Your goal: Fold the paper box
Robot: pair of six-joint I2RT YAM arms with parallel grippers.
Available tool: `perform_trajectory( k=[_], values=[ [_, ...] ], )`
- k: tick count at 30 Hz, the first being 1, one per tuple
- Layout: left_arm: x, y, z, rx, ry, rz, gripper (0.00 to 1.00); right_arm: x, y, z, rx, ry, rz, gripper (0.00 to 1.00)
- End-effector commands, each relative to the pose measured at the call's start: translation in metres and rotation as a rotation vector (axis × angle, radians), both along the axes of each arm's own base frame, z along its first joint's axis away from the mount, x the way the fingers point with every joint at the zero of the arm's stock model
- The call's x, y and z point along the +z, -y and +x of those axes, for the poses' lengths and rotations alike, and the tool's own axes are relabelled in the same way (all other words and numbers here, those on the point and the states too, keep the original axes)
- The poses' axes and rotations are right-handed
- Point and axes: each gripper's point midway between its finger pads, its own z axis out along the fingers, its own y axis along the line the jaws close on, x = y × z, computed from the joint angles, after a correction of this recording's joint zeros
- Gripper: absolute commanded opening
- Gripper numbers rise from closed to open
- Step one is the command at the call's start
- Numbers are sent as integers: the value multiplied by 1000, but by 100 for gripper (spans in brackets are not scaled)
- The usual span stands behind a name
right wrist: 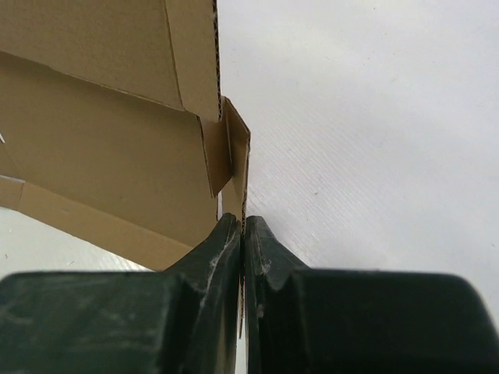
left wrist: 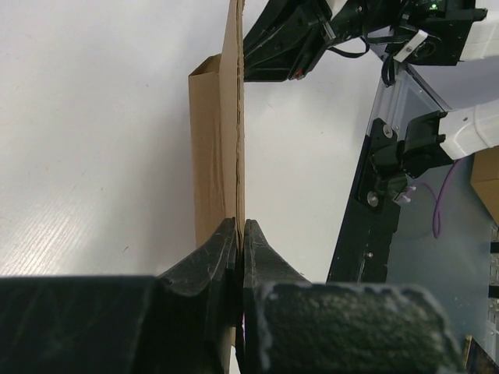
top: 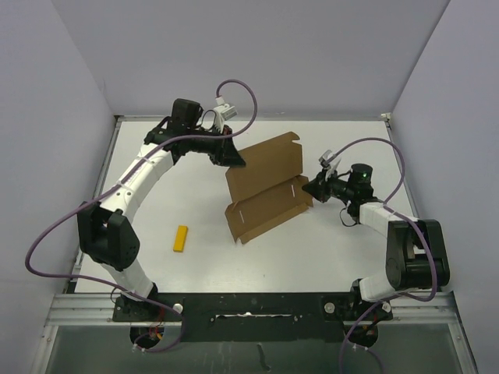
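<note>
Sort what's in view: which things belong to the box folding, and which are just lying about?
Part of the job: paper box; left tool, shut on its edge; right tool, shut on a side flap.
Lying about: small yellow bar, apart from the box.

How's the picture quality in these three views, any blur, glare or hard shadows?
Top external: even soft light, sharp, no hard shadows around the paper box. Left wrist: dark jaws blur up close, white table nearly washes out. Right wrist: jaws soft, corrugated edge crisp.
</note>
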Motion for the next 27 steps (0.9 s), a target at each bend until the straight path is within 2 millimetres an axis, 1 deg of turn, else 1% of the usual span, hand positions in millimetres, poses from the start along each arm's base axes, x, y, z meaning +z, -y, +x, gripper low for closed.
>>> perform_trajectory(
  k=[1,4,6,13,19,24,27],
  values=[
    [56,3,-20,-18,145,-54,0,48,-4,17,-13,218,26,0],
    [57,4,-23,-17,160,-42,0,52,-4,14,-19,254,43,0],
    [55,5,-25,-15,167,-37,0,51,-5,12,-23,264,51,0],
    [33,3,-29,-2,153,-10,0,40,-5,9,-4,256,32,0],
    [27,2,-29,6,151,-4,0,29,-8,6,30,231,14,0],
    [21,3,-29,17,151,6,0,30,-9,0,66,246,-1,2],
    [18,4,-29,23,150,13,0,26,-12,-5,101,243,-8,4]
  ],
)
